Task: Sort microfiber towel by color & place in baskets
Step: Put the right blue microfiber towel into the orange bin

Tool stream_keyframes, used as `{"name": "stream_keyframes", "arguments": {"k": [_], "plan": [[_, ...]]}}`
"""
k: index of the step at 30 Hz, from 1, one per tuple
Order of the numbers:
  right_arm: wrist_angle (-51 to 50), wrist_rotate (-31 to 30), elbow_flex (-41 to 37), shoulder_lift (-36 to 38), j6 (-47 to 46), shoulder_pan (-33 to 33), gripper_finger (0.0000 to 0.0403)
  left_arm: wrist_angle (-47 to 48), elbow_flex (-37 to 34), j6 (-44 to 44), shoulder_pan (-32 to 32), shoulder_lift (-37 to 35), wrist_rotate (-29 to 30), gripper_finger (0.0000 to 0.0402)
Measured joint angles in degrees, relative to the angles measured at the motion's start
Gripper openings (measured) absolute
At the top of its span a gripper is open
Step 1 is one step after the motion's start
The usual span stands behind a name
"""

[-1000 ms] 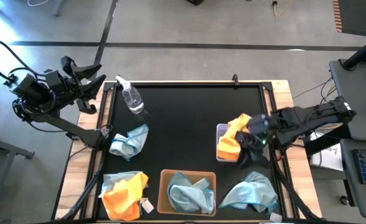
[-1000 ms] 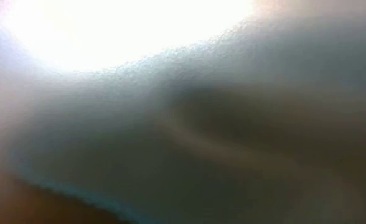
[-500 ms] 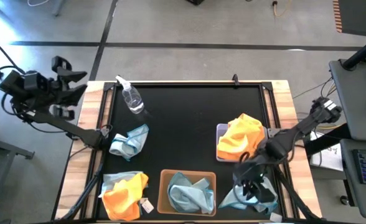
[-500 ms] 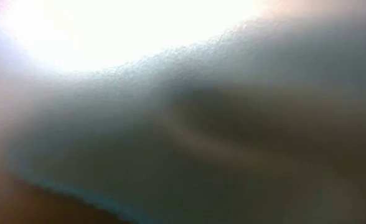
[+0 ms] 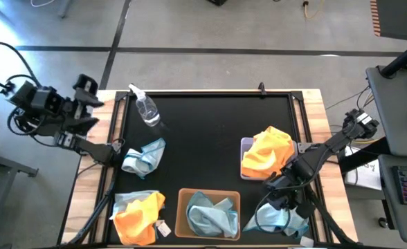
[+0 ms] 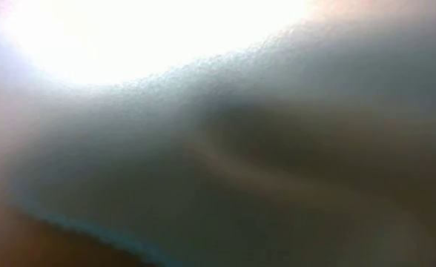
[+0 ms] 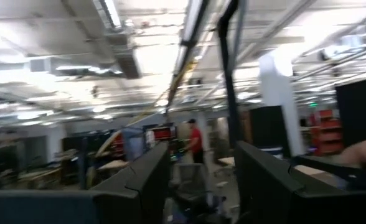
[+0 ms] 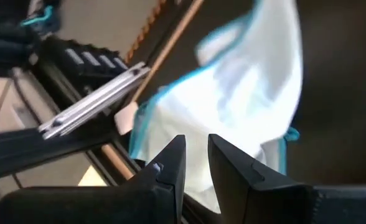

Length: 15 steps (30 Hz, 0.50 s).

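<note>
On the tabletop (image 5: 210, 131), one basket (image 5: 181, 207) sits at the near edge holding towels (image 5: 210, 216); the other basket (image 5: 246, 144) lies right of centre under a towel (image 5: 267, 153). A spray bottle (image 5: 145, 108) lies far left, with loose towels at near left (image 5: 138, 216), left (image 5: 144, 156) and near right (image 5: 279, 216)

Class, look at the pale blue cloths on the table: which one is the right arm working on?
The blue cloth at the near right corner, beside the tan basket; the right end effector is over it, unlike the others.
</note>
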<state>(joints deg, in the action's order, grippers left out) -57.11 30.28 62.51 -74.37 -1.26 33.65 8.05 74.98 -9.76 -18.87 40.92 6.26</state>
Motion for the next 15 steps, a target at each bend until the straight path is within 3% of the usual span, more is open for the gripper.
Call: {"name": "stream_keyframes", "arguments": {"k": [5, 10, 15], "plan": [[0.0, -6.3, -0.8, -0.1, -11.9, 0.0, 0.0064, -3.7, 0.0, -0.1, 0.0, 3.8, -1.4, 0.0165], [0.9, -6.4, -1.7, -1.5, -6.8, 0.0, 0.0063, -5.5, 0.0, -0.1, 0.0, 6.5, -1.4, 0.0165], [2.6, -6.8, -3.6, -4.1, -9.8, 0.0, 0.0063, -7.2, 0.0, 1.0, 0.0, 9.1, -1.4, 0.0165]]}}
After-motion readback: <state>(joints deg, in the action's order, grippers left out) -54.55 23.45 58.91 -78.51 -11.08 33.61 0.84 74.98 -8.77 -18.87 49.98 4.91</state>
